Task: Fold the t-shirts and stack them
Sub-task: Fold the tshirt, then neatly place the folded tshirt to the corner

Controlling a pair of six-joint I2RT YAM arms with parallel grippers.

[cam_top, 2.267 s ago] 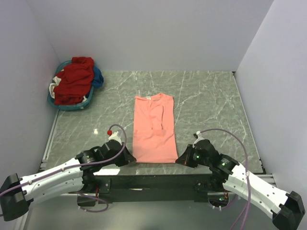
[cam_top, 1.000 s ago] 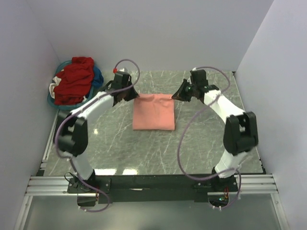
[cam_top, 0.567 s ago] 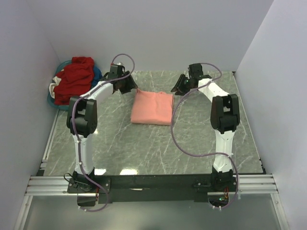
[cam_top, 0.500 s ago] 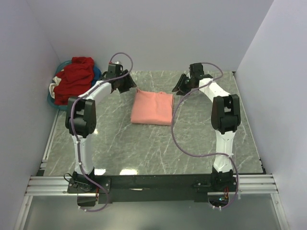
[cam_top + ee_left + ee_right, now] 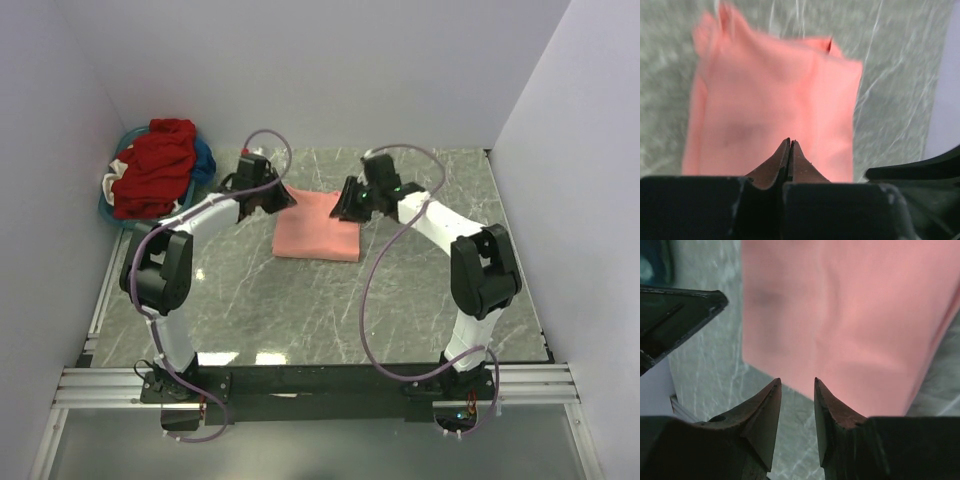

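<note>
A pink t-shirt (image 5: pixel 315 232) lies folded in a rectangle on the marble table, a little past the middle. My left gripper (image 5: pixel 288 200) hovers at its far left corner; in the left wrist view the gripper (image 5: pixel 790 142) is shut with nothing between its jaws, above the pink shirt (image 5: pixel 775 100). My right gripper (image 5: pixel 342 210) is over the shirt's far right part; in the right wrist view the gripper (image 5: pixel 797 382) is open by a narrow gap and empty, above an edge of the pink shirt (image 5: pixel 850 315).
A teal basket (image 5: pixel 150 224) stands at the far left, heaped with red shirts (image 5: pixel 155 165) and a blue cloth (image 5: pixel 205 160). Walls close the table on the left, back and right. The left gripper's black body (image 5: pixel 675 315) shows in the right wrist view.
The long shirt has been folded in half toward the back. Since half a second ago both grippers have moved from its far corners inward and nearer, over the shirt.
</note>
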